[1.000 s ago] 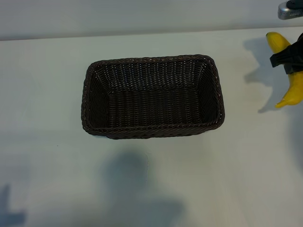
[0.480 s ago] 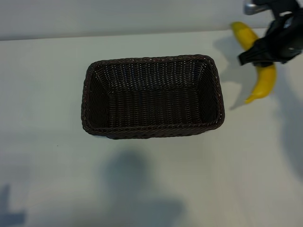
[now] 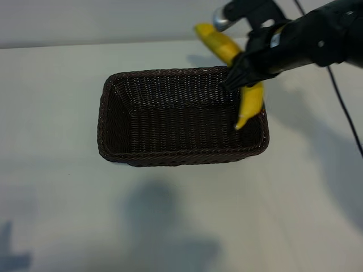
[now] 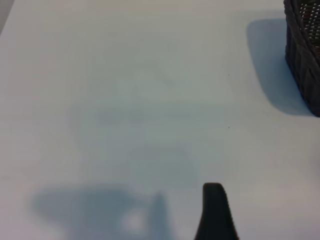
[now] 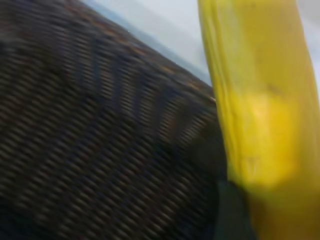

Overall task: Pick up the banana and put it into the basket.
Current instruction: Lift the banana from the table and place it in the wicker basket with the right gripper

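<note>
Gripping banana, right tool over basket.

A white table fills the exterior view. Soft grey shadows lie at 6 and 7 o'clock. A paler band runs along 12 o'clock.

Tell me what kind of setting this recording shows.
Probably a lab tabletop test setup: a bare white table, a lone wicker basket, and the right gripper carrying a banana over it.
</note>
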`<action>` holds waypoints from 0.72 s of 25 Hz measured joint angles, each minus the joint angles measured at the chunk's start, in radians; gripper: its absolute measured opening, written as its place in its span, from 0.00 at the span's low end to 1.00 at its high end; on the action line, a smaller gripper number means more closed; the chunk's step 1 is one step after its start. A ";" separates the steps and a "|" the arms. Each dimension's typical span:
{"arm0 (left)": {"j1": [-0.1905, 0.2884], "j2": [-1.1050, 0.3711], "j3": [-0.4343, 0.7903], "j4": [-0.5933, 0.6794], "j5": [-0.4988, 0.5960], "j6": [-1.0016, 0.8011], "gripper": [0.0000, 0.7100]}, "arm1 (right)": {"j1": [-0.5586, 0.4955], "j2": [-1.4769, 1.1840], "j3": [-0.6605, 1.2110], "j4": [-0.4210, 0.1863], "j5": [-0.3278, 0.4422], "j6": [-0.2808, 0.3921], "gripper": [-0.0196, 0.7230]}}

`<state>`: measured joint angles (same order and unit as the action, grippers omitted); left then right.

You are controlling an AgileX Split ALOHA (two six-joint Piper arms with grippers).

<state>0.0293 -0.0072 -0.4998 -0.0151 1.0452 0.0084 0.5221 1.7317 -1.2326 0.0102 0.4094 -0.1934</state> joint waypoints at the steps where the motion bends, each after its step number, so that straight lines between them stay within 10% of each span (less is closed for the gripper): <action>1: 0.000 0.000 0.000 0.000 0.000 0.000 0.75 | 0.019 0.000 0.000 -0.010 -0.017 -0.005 0.59; 18: 0.000 0.000 0.000 0.000 0.000 0.000 0.75 | 0.163 0.088 0.000 -0.010 -0.161 -0.249 0.59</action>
<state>0.0293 -0.0072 -0.4998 -0.0151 1.0452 0.0084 0.6856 1.8199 -1.2326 0.0000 0.2486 -0.4425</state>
